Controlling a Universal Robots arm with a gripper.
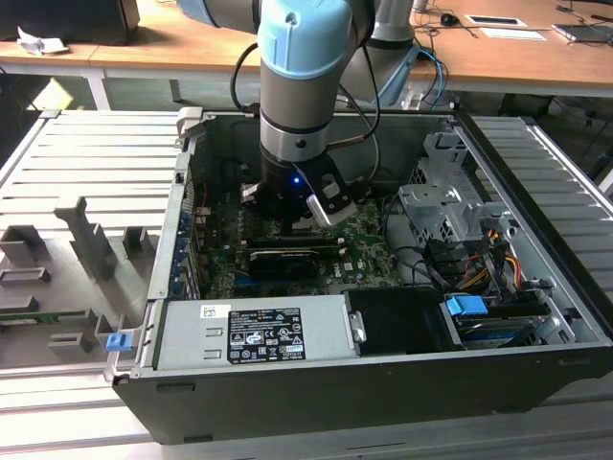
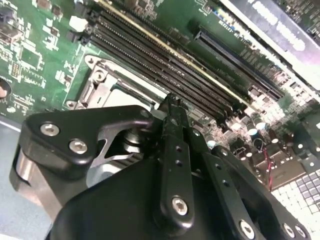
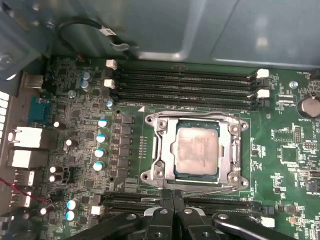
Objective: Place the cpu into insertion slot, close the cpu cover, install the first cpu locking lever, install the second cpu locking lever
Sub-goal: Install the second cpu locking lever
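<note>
- ext view: insertion slot [image 3: 196,152] hidden behind arm [image 1: 302,86].
- second wrist view: gripper [image 2: 172,107] body covers most of cpu cover [image 2: 117,82].
- first wrist view: gripper cut off by frame edge.

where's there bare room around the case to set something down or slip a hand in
Bare room: the ribbed grey table on the exterior view's left of the computer case, bordered by grey fixture blocks. Crowded: on the motherboard, the hand sits against the cpu cover, with memory slots flanking the cpu.
</note>
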